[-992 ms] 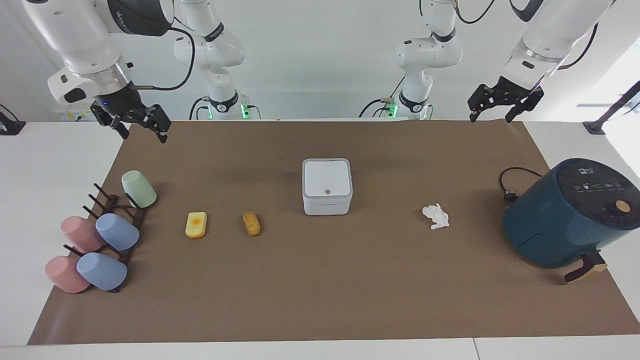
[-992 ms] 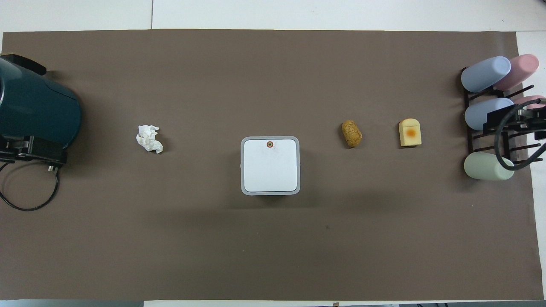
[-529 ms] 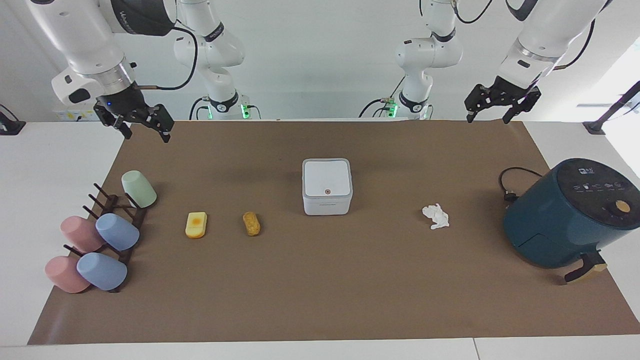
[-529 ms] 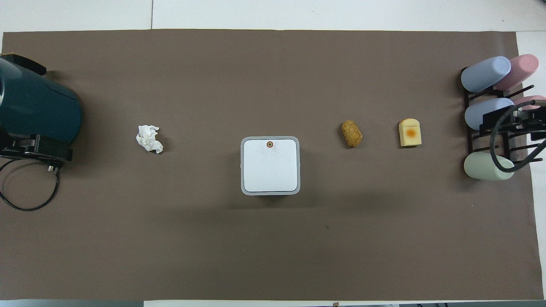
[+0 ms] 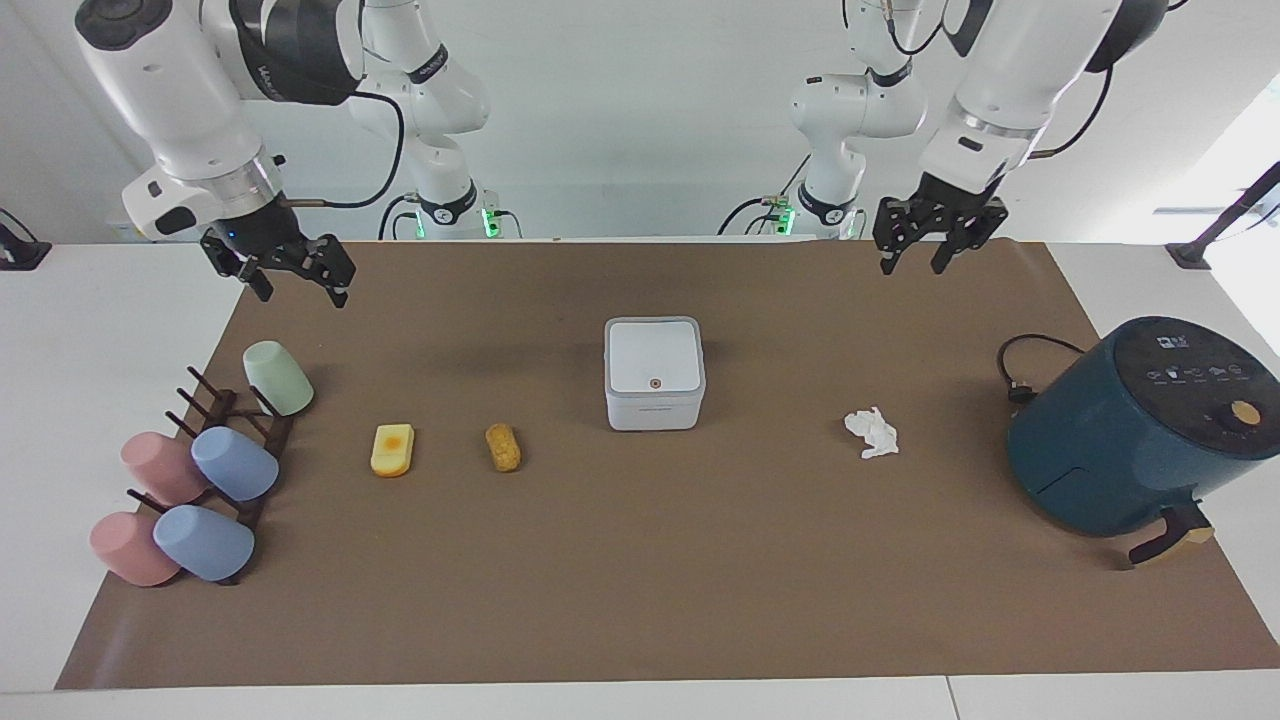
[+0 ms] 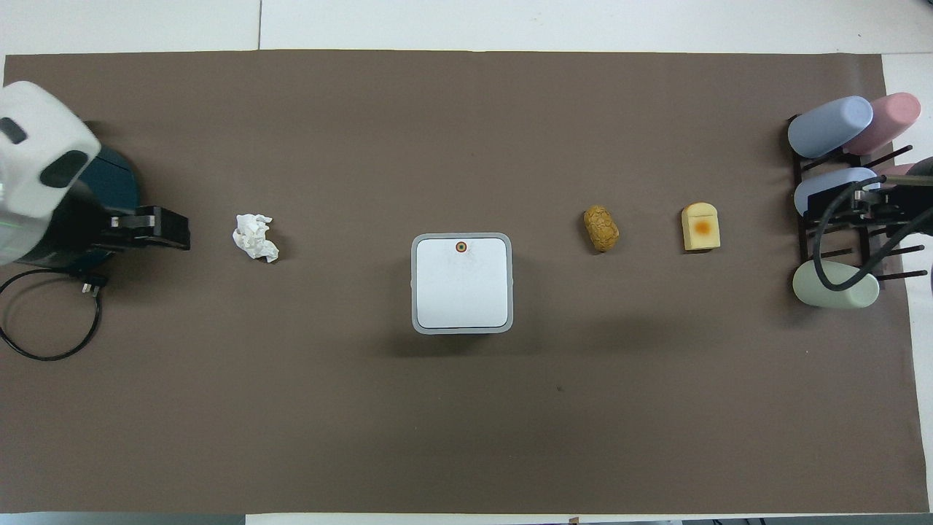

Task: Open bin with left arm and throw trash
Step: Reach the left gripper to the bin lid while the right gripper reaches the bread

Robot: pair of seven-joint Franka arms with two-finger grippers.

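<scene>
Facing view gives you both grippers raised over the mat's robot-side edge: left gripper (image 5: 912, 257) partly spread and empty, right gripper (image 5: 294, 281) spread wide. Farther out sits the bin (image 5: 654, 372), lid down; then tissue (image 5: 872, 433), crumbed piece (image 5: 502, 447), yellow block (image 5: 392, 450).
</scene>
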